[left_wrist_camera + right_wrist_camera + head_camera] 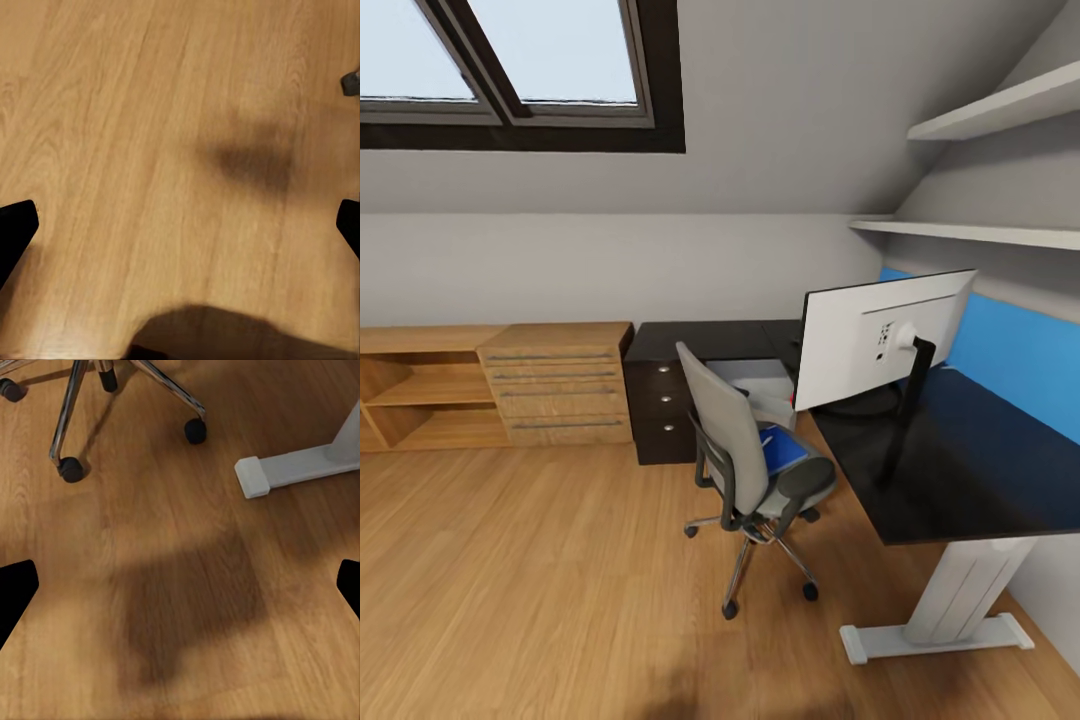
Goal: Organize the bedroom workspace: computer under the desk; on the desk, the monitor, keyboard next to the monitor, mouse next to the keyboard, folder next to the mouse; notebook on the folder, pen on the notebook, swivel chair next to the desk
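Now | both grippers spread over floor (112,150) | folder (782,447) on swivel chair (745,470) | monitor (880,340) on desk (960,470)

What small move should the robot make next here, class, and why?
Probably roll closer to the swivel chair. The blue folder lies on its seat, not on the desk, and both wrist views look down at wooden floor, so the arms seem too far away to reach.

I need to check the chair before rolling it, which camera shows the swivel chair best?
The head view: the whole swivel chair stands beside the desk, the folder on its seat. The right wrist view catches just its chrome legs and castors; the left wrist view, wooden floor.
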You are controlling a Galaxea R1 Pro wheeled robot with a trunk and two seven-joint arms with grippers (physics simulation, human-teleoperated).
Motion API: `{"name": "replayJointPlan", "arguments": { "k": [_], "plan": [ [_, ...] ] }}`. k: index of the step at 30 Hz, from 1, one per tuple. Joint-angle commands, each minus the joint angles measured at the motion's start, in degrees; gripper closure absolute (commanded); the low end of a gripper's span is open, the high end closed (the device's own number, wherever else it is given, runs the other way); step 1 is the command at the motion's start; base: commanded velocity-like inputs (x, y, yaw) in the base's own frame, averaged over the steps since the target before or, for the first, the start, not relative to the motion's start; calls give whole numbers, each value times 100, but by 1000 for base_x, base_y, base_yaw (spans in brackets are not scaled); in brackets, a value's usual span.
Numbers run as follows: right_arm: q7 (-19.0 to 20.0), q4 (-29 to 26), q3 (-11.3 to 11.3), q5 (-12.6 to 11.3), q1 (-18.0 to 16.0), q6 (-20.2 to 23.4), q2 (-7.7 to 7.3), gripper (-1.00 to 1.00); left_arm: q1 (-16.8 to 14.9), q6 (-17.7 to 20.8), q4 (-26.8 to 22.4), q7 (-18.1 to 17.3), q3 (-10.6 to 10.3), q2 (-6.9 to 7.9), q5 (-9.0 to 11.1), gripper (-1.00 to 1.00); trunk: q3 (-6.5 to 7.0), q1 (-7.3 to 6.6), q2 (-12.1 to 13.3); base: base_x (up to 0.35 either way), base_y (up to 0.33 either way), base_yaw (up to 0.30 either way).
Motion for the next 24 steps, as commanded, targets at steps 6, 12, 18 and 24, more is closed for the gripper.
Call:
{"name": "replayJointPlan", "arguments": {
  "k": [6, 12, 18, 24],
  "plan": [
    [0, 2, 1, -16, -3, -27, 6, -100, -4, -17, 13, -78, 48, -2, 100, -100, -114, 132, -245, 0, 0, 0],
    [0, 2, 1, -13, -3, -25, 5, -100, -4, 75, 36, -94, -11, -49, 123, -100, -222, 264, -486, 0, 0, 0],
    [-6, -2, 1, -17, -3, -26, 6, -100, -4, 850, -31, -83, -20, -108, 105, -100, -329, 396, -726, 0, 0, 0],
    [-9, -139, -11, -36, -5, -49, 8, -100, -19, 1793, -1291, 151, -27, -221, 25, -100, -437, 527, -967, 0, 0, 0]
  ]
}}
